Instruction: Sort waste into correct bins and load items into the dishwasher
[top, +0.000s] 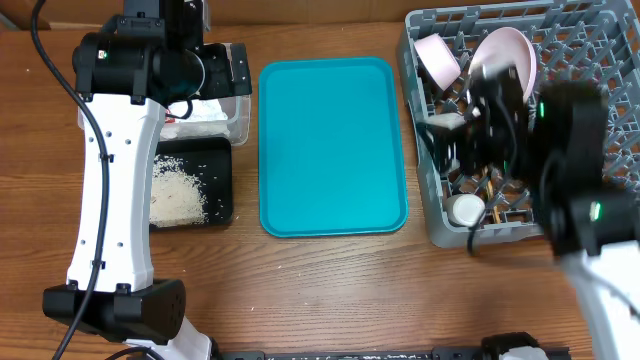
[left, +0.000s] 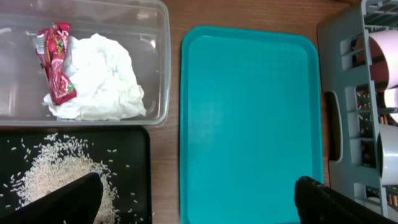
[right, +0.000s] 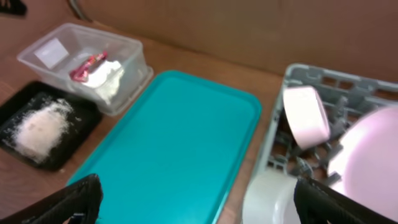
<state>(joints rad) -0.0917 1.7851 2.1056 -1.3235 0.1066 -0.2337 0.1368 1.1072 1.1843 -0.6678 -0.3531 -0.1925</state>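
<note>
The red-and-white wrapper and the crumpled napkin lie in the clear tub. The rice is piled in the black tray. The grey dish rack holds the small white bowl, the plate, the cup and the chopsticks. I cannot pick out the grey-green bowl for certain. My left gripper is open and empty, high over the tub and tray. My right gripper is open and empty above the rack's left side.
The large teal tray lies flat between the bins and the rack, with nothing on it. The right arm covers the rack's middle. The left arm stretches over the table's left side.
</note>
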